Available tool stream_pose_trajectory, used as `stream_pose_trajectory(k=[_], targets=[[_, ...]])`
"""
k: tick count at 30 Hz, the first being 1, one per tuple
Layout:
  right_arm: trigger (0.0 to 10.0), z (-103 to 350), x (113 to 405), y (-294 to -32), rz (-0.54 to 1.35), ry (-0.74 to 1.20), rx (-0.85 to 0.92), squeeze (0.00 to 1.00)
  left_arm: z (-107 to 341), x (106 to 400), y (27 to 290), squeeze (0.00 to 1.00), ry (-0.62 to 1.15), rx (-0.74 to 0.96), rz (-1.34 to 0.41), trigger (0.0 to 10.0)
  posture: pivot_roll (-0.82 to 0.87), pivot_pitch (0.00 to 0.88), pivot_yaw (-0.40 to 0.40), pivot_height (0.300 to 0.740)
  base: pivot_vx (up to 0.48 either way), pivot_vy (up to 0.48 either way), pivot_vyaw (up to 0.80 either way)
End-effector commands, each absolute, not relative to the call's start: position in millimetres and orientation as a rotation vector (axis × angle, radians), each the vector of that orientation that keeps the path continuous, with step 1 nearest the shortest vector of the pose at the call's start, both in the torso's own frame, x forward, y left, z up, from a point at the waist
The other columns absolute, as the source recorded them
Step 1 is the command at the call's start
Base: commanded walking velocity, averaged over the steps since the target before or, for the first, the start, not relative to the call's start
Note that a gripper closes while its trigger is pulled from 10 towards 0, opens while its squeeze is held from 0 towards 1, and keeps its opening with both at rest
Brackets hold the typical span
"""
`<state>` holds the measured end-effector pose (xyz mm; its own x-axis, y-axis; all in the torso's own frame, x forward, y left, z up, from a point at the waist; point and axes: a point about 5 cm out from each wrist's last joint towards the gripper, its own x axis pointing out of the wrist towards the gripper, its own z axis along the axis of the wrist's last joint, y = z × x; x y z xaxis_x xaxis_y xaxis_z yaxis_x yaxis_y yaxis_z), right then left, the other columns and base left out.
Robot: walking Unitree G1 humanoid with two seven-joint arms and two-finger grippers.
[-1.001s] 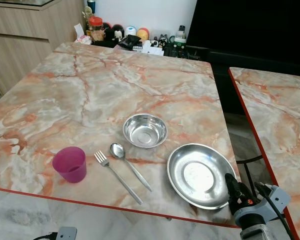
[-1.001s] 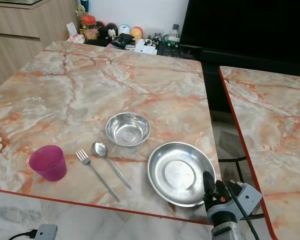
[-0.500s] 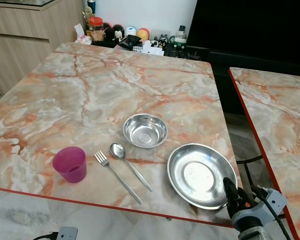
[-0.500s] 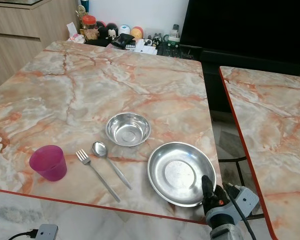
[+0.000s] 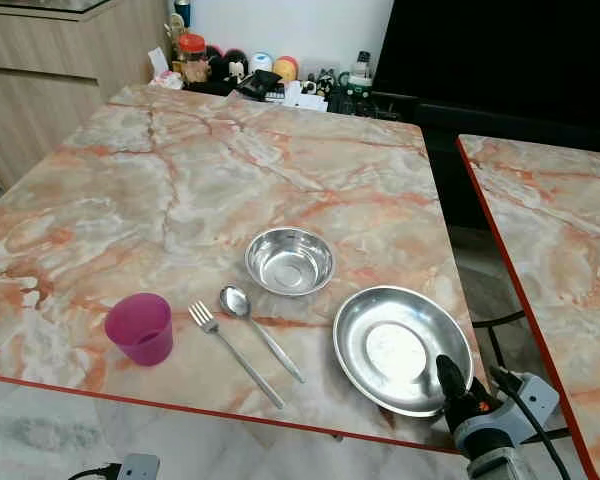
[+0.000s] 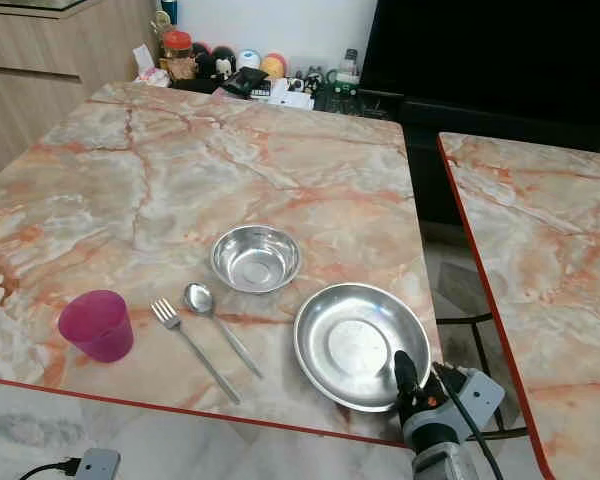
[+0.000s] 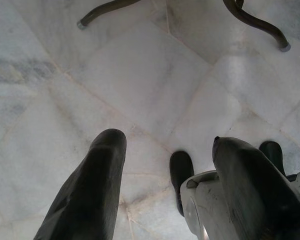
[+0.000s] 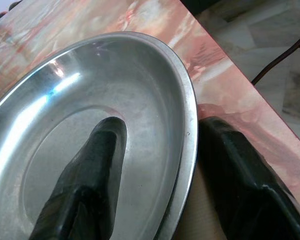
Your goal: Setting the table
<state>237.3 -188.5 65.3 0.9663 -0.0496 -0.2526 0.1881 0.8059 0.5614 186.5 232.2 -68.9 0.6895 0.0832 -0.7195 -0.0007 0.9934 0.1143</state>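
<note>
Landmark: the wide, shallow steel plate (image 5: pixel 402 348) with a flat centre, lying on the orange-veined marble table (image 5: pixel 180 190) close to the table's near red edge and its right-hand corner.

Just behind the plate and a little to the left, apart from it: a small round steel bowl (image 5: pixel 290 260), upright. Left of the plate, with a clear gap: a steel spoon (image 5: pixel 259 330), bowl end away from the near edge, handle slanting toward the plate. Just beyond the spoon, roughly parallel to it: a steel fork (image 5: pixel 234 352), tines pointing away from the near edge. Farthest left of the plate, well apart: a translucent magenta plastic cup (image 5: pixel 140 328), upright.

At the plate's near right rim: the right gripper (image 8: pixel 160 170), black fingers parted and straddling the rim, one finger over the inside of the dish, the other outside over the marble beside the red edging. Rim in the gap between the fingers; contact with the metal impossible to tell.

Low beside the table: the left gripper (image 7: pixel 165 180), fingers spread wide, holding nothing, pointed at the pale marble floor tiles (image 7: pixel 140 75).

Far behind the plate, beyond the table's back edge: a cluster of jars and small figurines (image 5: pixel 250 75).
</note>
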Motion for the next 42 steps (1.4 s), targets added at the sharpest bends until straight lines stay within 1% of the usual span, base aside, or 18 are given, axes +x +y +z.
stream_pose_trajectory(k=[1, 12, 21, 22, 32, 42], targets=[[10.0, 57.7, 235.6, -186.6, -0.140, 0.271, 0.614, 0.00, -75.0, 176.7, 230.9, 0.00, 0.856, 0.097, 0.045, 10.0, 0.08, 0.139, -0.079, 0.740, 0.000, 0.000, 0.00], [10.0, 52.5, 231.8, -186.7, -0.145, 0.298, 0.562, 0.00, -74.7, 177.4, 230.6, 0.00, 0.855, 0.096, 0.043, 10.0, 0.08, 0.139, -0.078, 0.740, 0.000, 0.000, 0.00], [10.0, 45.7, 230.6, -185.8, -0.155, 0.335, 0.483, 0.00, -74.9, 177.8, 229.2, 0.00, 0.857, 0.096, 0.036, 10.0, 0.08, 0.141, -0.081, 0.740, 0.000, 0.000, 0.00], [0.0, 44.3, 230.1, -186.0, -0.161, 0.344, 0.481, 0.00, -75.0, 177.7, 229.2, 0.00, 0.857, 0.096, 0.035, 10.0, 0.08, 0.141, -0.081, 0.740, 0.000, 0.000, 0.00], [0.0, 42.3, 229.4, -186.1, -0.168, 0.350, 0.446, 0.00, -75.5, 177.2, 228.7, 0.00, 0.863, 0.094, 0.032, 10.0, 0.08, 0.142, -0.080, 0.740, 0.000, 0.000, 0.00], [0.0, 46.2, 234.5, -195.4, -0.243, 0.301, 0.421, 0.00, -75.6, 178.0, 226.9, 0.00, 0.865, 0.092, 0.022, 10.0, 0.09, 0.139, -0.082, 0.740, 0.000, 0.000, 0.00]])
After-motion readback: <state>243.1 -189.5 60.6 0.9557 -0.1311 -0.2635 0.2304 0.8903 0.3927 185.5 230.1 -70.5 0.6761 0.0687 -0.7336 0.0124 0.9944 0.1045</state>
